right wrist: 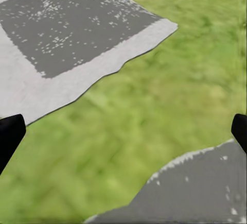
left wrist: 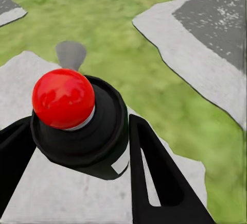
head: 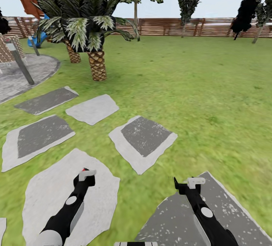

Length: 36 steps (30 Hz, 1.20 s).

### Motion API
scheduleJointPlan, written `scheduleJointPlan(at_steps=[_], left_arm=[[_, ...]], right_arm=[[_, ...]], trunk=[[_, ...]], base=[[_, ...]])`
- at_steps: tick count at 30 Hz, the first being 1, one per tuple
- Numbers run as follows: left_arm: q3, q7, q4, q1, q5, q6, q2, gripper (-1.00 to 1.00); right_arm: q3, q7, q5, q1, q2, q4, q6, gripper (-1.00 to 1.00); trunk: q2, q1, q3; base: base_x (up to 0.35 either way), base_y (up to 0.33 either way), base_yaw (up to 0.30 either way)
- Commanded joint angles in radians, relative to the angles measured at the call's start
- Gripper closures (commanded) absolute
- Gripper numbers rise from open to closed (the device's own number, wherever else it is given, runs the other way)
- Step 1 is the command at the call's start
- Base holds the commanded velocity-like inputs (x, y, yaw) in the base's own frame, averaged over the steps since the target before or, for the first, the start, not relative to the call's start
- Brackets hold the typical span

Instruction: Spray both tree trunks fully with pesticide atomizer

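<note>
1. left gripper (left wrist: 77, 147) is clamped on the pesticide atomizer (left wrist: 77, 118), red cap up between its fingers, so carry mode
2. right gripper (right wrist: 123, 131) hangs released over grass
3. ahead: stepping stones (head: 143, 136), a palm (head: 90, 31), then the fence (head: 189, 27), probably en route to the trees

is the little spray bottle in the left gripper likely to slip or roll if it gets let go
The pesticide atomizer looks rigid and round-bodied, so dropped on its side it would probably roll. Its rounded red cap gives poor purchase. The left gripper fingers flank its body, so it seems held for now.
</note>
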Motion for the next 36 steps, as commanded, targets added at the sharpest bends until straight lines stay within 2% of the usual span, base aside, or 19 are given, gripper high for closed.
scheduleJointPlan(at_steps=[1,4,29,36], left_arm=[[0.008,0.0,0.0,-0.001,0.0,0.007,0.0,1.0],[0.018,0.0,0.0,-0.001,-0.002,0.017,-0.001,1.0],[0.009,-0.003,-0.012,0.003,-0.004,0.009,-0.003,1.0],[0.009,-0.003,-0.012,0.003,-0.004,0.009,-0.003,1.0]], right_arm=[[0.0,0.0,0.0,0.0,0.0,0.0,0.0,-1.0],[0.0,-0.001,0.0,0.0,0.0,0.0,0.0,-1.0],[0.0,-0.001,0.0,0.0,0.0,-0.002,0.0,-1.0],[0.0,-0.001,0.0,-0.001,0.001,-0.003,0.0,-1.0]], trunk=[[0.0,0.0,0.001],[0.0,0.0,0.003],[0.0,0.0,0.014],[0.0,0.0,0.014]], base=[[0.0,-0.27,-0.279],[0.0,-0.27,-0.279],[0.0,-0.271,-0.283],[0.0,-0.271,-0.065]])
